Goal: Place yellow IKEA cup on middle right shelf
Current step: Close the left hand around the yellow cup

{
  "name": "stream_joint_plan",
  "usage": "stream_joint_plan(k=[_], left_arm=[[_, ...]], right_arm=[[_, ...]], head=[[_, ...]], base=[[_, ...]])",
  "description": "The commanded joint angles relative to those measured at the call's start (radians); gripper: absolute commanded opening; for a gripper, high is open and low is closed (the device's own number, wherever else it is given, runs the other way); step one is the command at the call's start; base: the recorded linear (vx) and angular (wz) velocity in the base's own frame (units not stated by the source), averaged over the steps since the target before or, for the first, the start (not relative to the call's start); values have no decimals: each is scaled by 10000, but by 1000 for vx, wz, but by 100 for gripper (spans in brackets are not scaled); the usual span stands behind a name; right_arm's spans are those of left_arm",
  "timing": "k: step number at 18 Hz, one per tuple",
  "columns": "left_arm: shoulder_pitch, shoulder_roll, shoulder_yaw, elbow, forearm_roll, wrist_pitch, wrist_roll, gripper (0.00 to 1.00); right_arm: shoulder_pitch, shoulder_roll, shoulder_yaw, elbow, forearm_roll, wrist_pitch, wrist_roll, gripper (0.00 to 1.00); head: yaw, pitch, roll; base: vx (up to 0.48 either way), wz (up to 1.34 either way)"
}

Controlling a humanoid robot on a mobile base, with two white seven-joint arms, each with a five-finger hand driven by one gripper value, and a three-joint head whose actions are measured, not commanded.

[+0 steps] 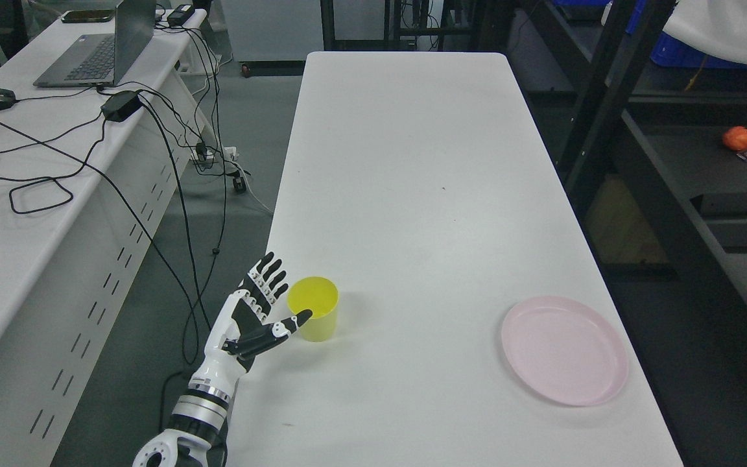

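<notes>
The left arm comes in from the lower left corner, its silver-ringed wrist angled up and to the right. The left hand (258, 311) is open, palm turned toward the right, with four black-tipped fingers (270, 272) stretched upward and slightly fanned. The thumb (283, 326) sticks out to the right, apart from the fingers.

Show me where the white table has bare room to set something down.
The white table is bare from the far edge down to the yellow cup and pink plate, and between those two. Only the near-left corner is crowded, with the left hand open beside the cup.
</notes>
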Motion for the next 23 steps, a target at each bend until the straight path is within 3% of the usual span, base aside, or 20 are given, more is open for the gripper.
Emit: stream_joint_plan(k=[1,13,21,23], left_arm=[[-586,174,-237,1155,-80,201,-9,99],[-1187,174,-1586,1756,-817,247,-345,99],[-1202,174,-1710,2399,-1169,247,-838,99],[-1171,174,-1680,2447,-1169,247,-1051,95]], right_arm=[[138,-175,169,0,-245,8,62,99],[138,-175,169,0,-245,8,62,99],[138,-175,169,0,-245,8,62,99],[138,-175,169,0,-245,8,62,99]], head=[[0,0,0],[0,0,0],[0,1,0],[0,1,0]], base=[[0,0],[0,0],[0,0],[0,0]])
